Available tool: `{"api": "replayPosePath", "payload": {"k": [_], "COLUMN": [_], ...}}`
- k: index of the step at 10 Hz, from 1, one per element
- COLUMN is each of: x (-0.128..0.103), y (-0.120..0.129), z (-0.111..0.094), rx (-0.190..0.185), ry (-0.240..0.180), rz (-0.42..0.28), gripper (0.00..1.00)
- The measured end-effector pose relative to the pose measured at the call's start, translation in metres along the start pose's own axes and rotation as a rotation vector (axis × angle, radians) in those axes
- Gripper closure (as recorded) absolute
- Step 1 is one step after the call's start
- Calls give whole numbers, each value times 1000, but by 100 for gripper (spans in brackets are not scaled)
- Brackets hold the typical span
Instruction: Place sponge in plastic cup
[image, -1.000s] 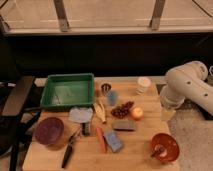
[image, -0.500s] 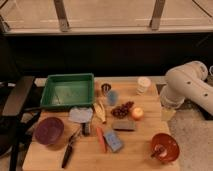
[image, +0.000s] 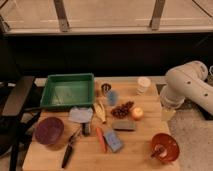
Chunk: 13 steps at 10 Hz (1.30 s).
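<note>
A flat rectangular sponge (image: 123, 125) lies on the wooden table (image: 140, 155), just left of an apple (image: 137, 113). A small bluish plastic cup (image: 112, 97) stands upright behind it, next to the green tray (image: 68, 90). My white arm (image: 186, 86) is folded at the table's right edge. Its gripper (image: 168, 112) hangs well above table height beside that edge, right of the apple and away from the sponge and the cup. It holds nothing that I can see.
A white cup (image: 143, 84) stands at the back. Grapes (image: 122, 109), a banana (image: 100, 112), a grey cloth (image: 80, 115), a blue block (image: 114, 141), an orange stick (image: 101, 139), black-handled tongs (image: 70, 149), a purple bowl (image: 49, 130) and an orange bowl (image: 165, 146) crowd the table.
</note>
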Motion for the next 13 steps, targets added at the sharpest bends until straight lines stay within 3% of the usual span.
{"api": "replayPosePath", "payload": {"k": [2,5,7,9,13], "x": [-10,-63,-108,-145,-199], "y": [7,20,29,39,70], "z": [4,24,39,52,68], "rx": [-7,-34,-62,-71,-43], "ry": [-11,-43,-92,-129,-151], "rz": [2,-5,18,86,226], "gripper": [35,35,35,35,35]}}
